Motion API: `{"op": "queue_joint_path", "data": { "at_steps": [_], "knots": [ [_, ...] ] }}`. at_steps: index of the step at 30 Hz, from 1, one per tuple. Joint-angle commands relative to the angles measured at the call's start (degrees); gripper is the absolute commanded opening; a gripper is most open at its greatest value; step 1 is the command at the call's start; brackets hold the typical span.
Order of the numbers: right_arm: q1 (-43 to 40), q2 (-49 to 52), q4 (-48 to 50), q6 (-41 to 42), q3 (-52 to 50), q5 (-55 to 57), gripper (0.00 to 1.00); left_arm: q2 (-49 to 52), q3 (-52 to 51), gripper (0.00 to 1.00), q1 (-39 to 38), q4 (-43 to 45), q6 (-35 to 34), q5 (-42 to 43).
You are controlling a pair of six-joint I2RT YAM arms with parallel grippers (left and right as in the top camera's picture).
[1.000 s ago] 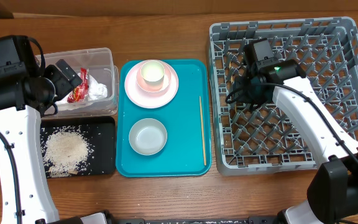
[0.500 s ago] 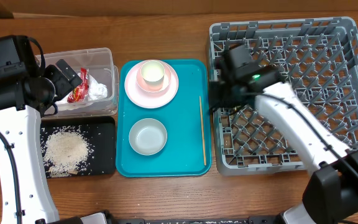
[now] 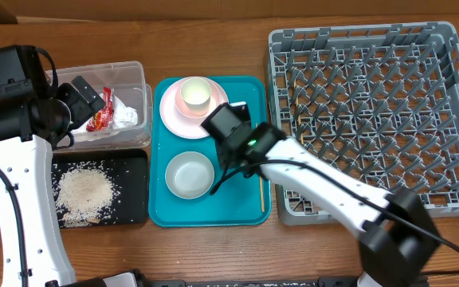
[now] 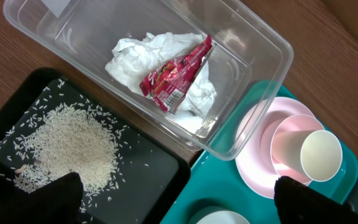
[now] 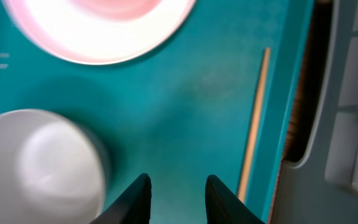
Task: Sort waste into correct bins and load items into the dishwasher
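A white napkin (image 3: 126, 117) and red wrapper (image 3: 100, 113) lie in the clear tub (image 3: 134, 70); rice (image 3: 82, 191) lies on the black tray (image 3: 134, 199). The cream cup (image 3: 195, 94) stands on the pink plate (image 3: 174, 119). A grey-white bowl (image 3: 190, 175) and one chopstick (image 5: 253, 118) lie on the teal tray. My right gripper (image 5: 178, 199) is open and empty above the tray between bowl (image 5: 39, 165) and chopstick. My left gripper (image 4: 179, 202) is open and empty, over the tub's left end. The dish rack (image 3: 373, 119) holds a chopstick.
The teal serving tray (image 3: 245, 96) sits between the two bins and the rack. My right arm reaches from the front right across the rack's front left corner (image 3: 293, 211). Bare wooden table (image 3: 213, 255) shows around everything.
My right arm has swung left from over the dish rack to over the teal tray, with the gripper empty. The left arm has not moved.
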Motion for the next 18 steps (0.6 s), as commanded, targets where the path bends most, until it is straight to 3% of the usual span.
{"op": "queue_joint_path", "data": {
  "at_steps": [1,18],
  "knots": [
    [0.7,3.0,0.1,3.6,-0.2,9.4,0.34,-0.9,1.0,1.0,-0.3,0.1,0.5,-0.7],
    [-2.8,10.3,-0.2,8.3,-0.3,5.0,0.48,-0.9,1.0,1.0,-0.3,0.1,0.5,-0.7]
  ]
}}
